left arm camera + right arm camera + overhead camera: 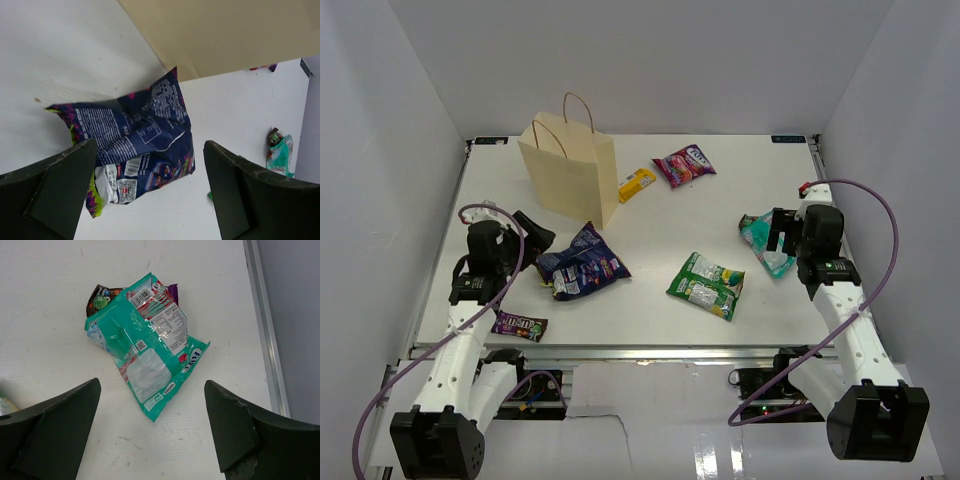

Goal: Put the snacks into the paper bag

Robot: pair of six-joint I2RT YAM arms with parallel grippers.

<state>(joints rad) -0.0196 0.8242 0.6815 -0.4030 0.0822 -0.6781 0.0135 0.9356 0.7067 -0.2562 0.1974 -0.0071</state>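
Both grippers open, nothing held: left gripper point(150, 142) has its jaws spread over the dark blue chip bag point(137, 145), which lies flat just in front of the paper bag point(570, 170); right gripper point(151, 384) is spread over the teal packet point(142, 347) near the right edge of the table point(790, 330). Green packet point(706, 285), pink packet point(684, 165), yellow bar point(637, 184) and brown candy pack point(519, 325) lie loose on the table. Risks: chip bag looks puffy and slick, so a pinch could catch only a crinkled corner and drop it on the lift; paper bag stands unsupported, so an arm nudge or a packet snagging rim or handles could tip it; yellow bar just beside its base could get shoved. A second dark wrapper point(100, 297) sits mostly covered under the teal packet, so a pinch may take both or neither. Bag interior not visible in any view, mouth opening hard to judge; left wrist shows only its lower wall; fingertip-to-table gap unclear
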